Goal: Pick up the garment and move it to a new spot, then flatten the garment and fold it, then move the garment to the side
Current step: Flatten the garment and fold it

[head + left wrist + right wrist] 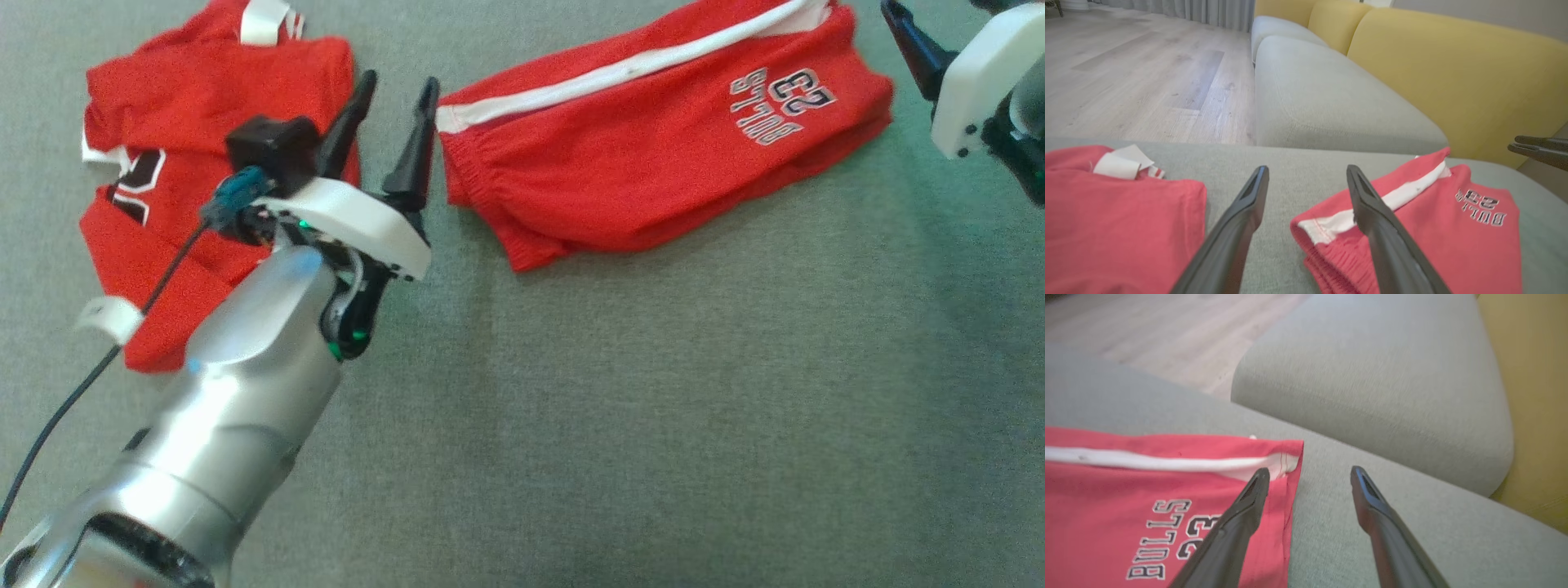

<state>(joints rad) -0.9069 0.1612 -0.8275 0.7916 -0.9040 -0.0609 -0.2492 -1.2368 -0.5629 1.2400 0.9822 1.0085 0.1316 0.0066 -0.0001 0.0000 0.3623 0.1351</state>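
The garment, red shorts (pixel 653 155) with a white side stripe and "BULLS 23" print, lies folded on the grey sofa seat (pixel 653 425). My left gripper (pixel 400 79) stands open just left of the waistband end, nothing between its fingers. In the left wrist view the left gripper (pixel 1307 168) hovers over bare cushion, its right finger above the shorts (pixel 1433 232). My right gripper (pixel 1310 469) is open at the hem end of the shorts (pixel 1126 486), its left finger over the hem corner. One of its fingers (pixel 910 41) shows at the head view's top right.
A second red garment (pixel 188 122) with white trim lies crumpled left of my left gripper, seen too in the left wrist view (pixel 1118 228). Beyond lie another grey seat cushion (pixel 1323 94), the yellow backrest (pixel 1453 61) and wooden floor (pixel 1126 81).
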